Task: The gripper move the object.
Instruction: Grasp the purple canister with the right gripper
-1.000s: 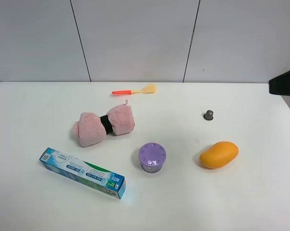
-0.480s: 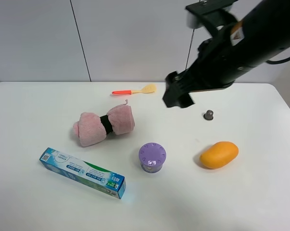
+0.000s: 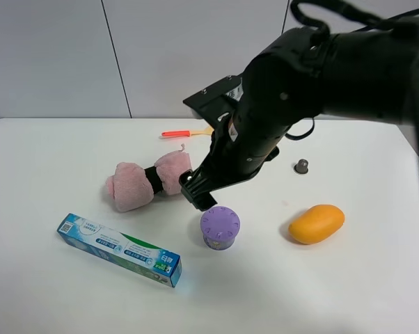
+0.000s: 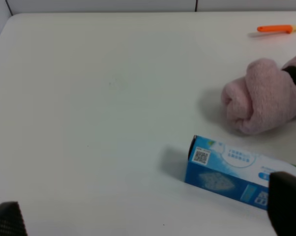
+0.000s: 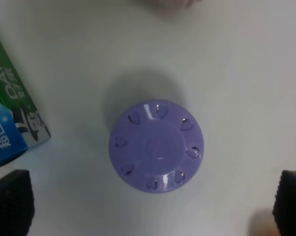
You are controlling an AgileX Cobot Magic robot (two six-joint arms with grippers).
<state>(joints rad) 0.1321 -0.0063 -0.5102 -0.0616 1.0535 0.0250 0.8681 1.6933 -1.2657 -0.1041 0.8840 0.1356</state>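
The object, a squat purple container with a lilac dotted lid (image 3: 220, 227), stands on the white table (image 3: 49, 160) near the middle front. My right gripper (image 3: 201, 197) comes in on a bulky black arm from the upper right and hovers just above and behind the container. In the right wrist view the lid (image 5: 156, 146) lies between and ahead of the two black fingertips (image 5: 10, 202), which stand wide apart, open and empty. My left gripper (image 4: 148, 216) is open and empty, high over the table's left part; it does not show in the exterior view.
A pink rolled towel (image 3: 150, 182) lies left of the container, and a blue toothpaste box (image 3: 119, 249) front left. An orange mango (image 3: 317, 223) lies to the right, a small grey knob (image 3: 301, 165) behind it. A spoon with an orange handle (image 3: 182, 132) lies at the back.
The right arm has swung in from the right edge, across the back of the table, and come down over the purple container. The objects have not moved.
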